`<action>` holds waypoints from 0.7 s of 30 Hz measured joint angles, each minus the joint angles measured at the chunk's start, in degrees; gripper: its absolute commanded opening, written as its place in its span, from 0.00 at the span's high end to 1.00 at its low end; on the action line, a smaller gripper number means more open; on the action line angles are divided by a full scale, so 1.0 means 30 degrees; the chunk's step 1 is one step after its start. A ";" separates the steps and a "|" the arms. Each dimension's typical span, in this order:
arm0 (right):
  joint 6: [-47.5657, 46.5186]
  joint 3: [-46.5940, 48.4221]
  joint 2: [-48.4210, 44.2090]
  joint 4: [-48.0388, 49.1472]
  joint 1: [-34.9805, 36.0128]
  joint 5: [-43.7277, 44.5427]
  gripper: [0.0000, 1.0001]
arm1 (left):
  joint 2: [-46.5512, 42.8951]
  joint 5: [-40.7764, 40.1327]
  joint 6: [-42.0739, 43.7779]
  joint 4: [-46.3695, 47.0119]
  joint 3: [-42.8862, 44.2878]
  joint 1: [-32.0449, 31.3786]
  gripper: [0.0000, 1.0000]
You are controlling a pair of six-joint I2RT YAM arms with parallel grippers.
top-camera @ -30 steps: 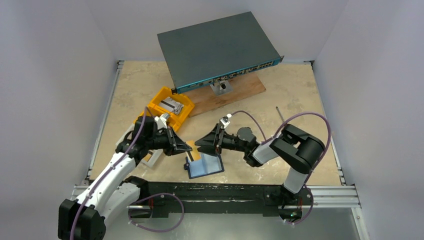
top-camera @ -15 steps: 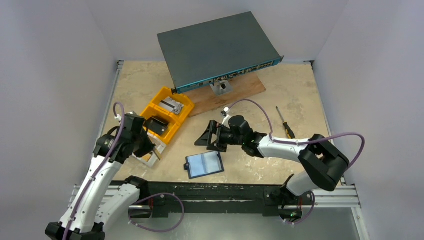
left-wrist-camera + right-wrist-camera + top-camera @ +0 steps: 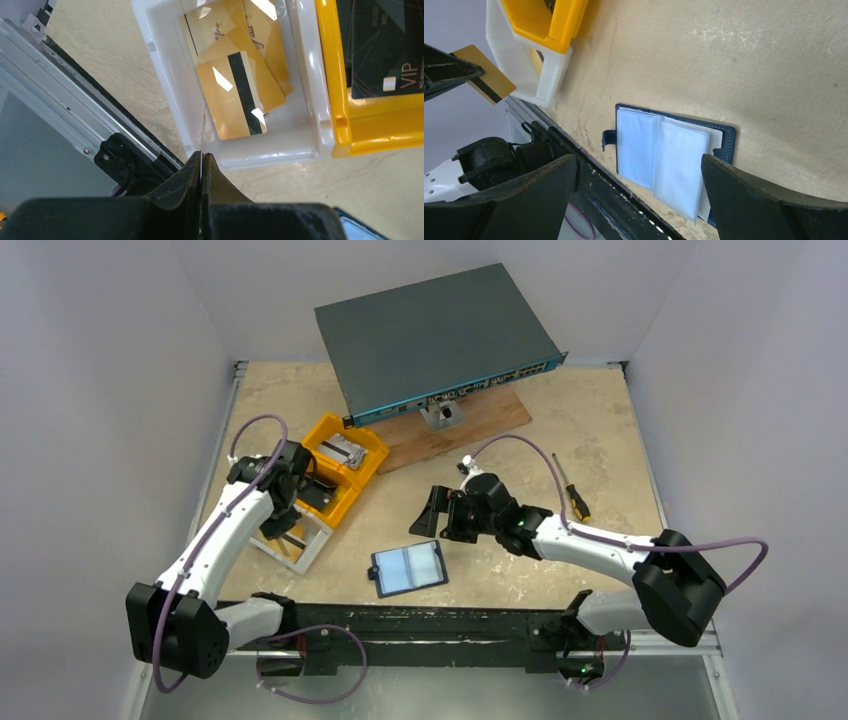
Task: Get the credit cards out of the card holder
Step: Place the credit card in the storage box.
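Card (image 3: 484, 75) carried to white bin (image 3: 155, 55), right tool (image 3: 639, 170) opened

Beige table (image 3: 600, 420): open card holder (image 3: 409, 569) at front; yellow bins (image 3: 350, 478), white tray (image 3: 306, 546) left of it; screwdriver (image 3: 573, 492) right; wooden board (image 3: 480, 422) behind.

The left arm (image 3: 215, 540) and right arm (image 3: 585, 540), based at 6 o'clock, have white shells, black joints and looping purple cables (image 3: 735, 542), the left end effector (image 3: 201, 165) and right end effector (image 3: 445, 515) black with wedge fingers.
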 measured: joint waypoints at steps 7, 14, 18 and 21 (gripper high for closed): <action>-0.0539 -0.0007 -0.0692 -0.0903 0.0000 0.0612 0.02 | 0.1144 -0.0219 0.0036 0.1479 -0.0364 0.0685 0.90; -0.0707 -0.0240 -0.1078 -0.1224 0.0000 0.0998 0.02 | 0.2091 -0.0080 0.0437 0.2565 -0.0372 0.1537 0.71; -0.0809 -0.0240 -0.1239 -0.1596 0.0000 0.1333 0.02 | 0.1894 0.0437 0.1049 0.3024 -0.0379 0.1712 0.52; -0.0984 -0.0240 -0.1311 -0.2004 0.0000 0.1647 0.02 | 0.1188 0.1239 0.1639 0.3453 -0.0444 0.1712 0.48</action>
